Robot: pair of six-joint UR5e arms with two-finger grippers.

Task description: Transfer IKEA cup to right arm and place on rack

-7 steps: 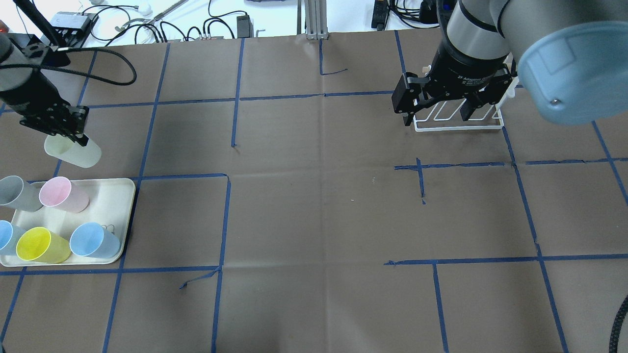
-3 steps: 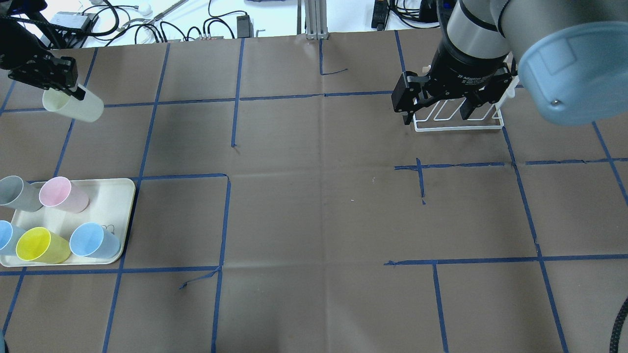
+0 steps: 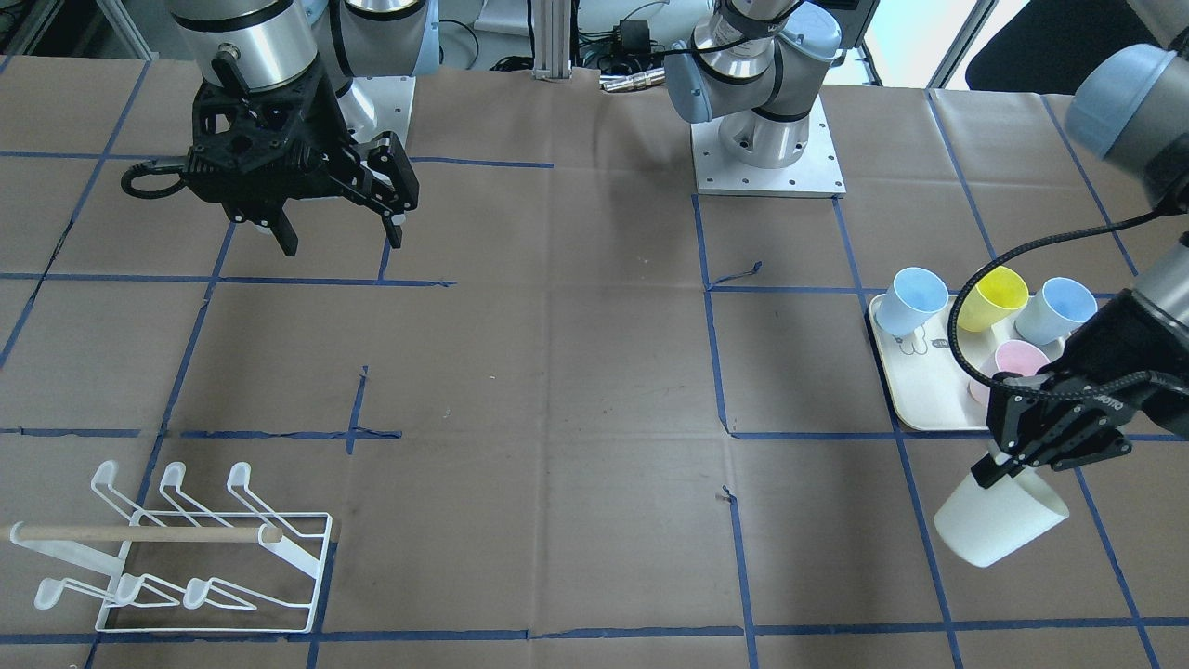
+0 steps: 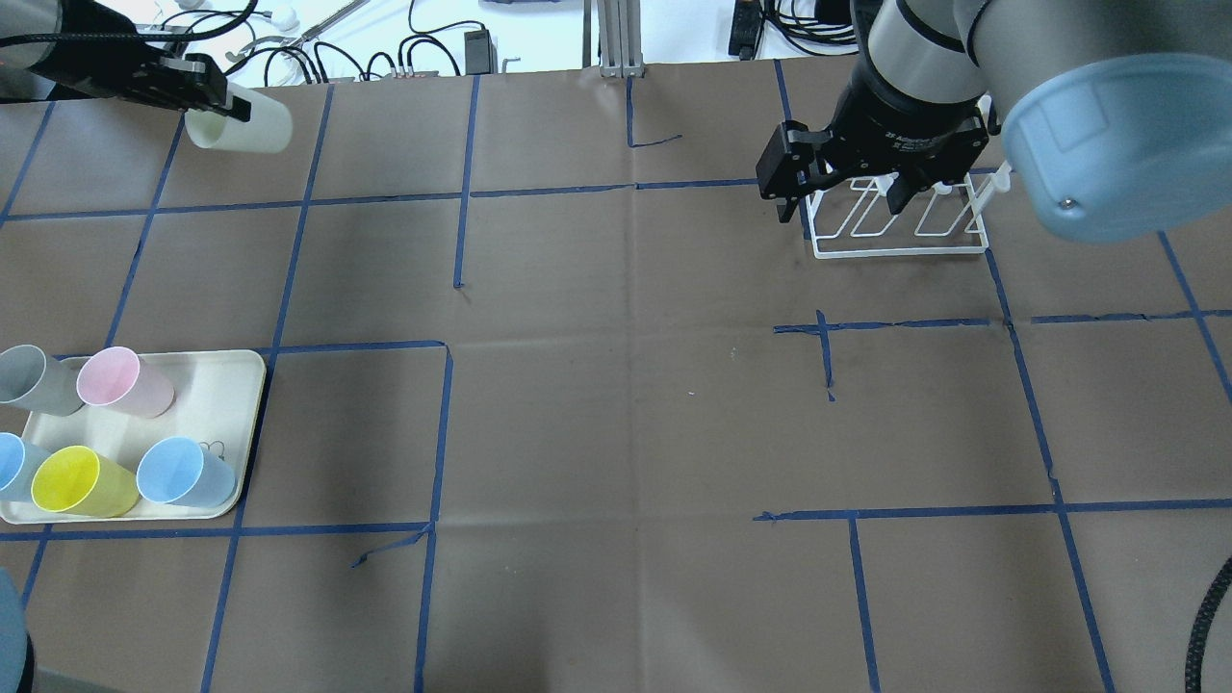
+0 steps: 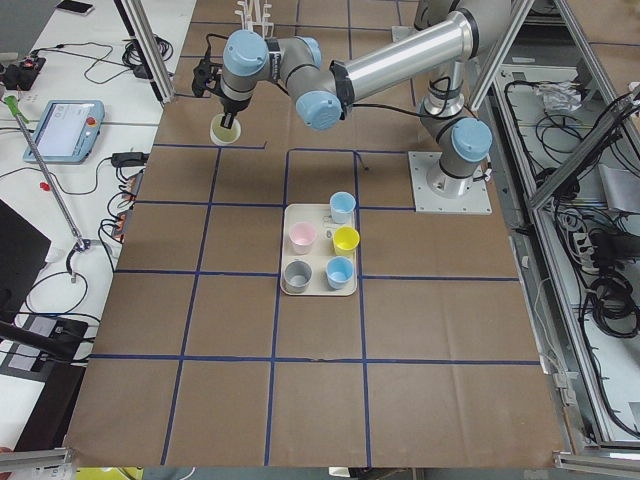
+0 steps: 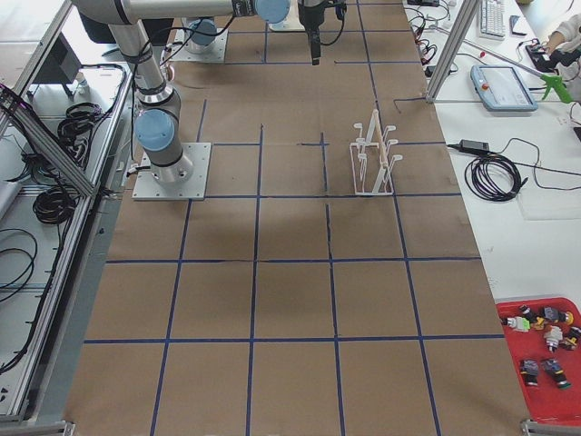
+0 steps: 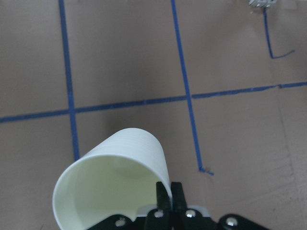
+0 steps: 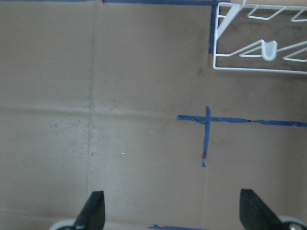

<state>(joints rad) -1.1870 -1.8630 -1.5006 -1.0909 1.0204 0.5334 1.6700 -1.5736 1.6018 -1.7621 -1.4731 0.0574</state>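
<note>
A cream IKEA cup (image 4: 260, 125) hangs tilted above the table's far left part, mouth toward the robot. My left gripper (image 4: 223, 104) is shut on its rim. The left wrist view shows the cup (image 7: 120, 163) with one finger inside the wall and one outside, at the left gripper (image 7: 168, 191). From the front, the cup (image 3: 1003, 525) dangles below that gripper (image 3: 992, 472). The right arm's gripper (image 4: 837, 197) is open and empty, hovering over bare table short of the white wire rack (image 4: 900, 252). The rack (image 3: 186, 548) carries a wooden dowel (image 3: 139, 532).
A cream tray (image 4: 236, 385) at the near left holds several cups: grey, pink, yellow and blue ones. Cables and boxes lie beyond the table's far edge. Brown paper with blue tape lines covers the table between the arms.
The left gripper has carried the cream cup from beside the tray toward the table's far edge and a little rightward. The right gripper edged slightly toward the rack.
</note>
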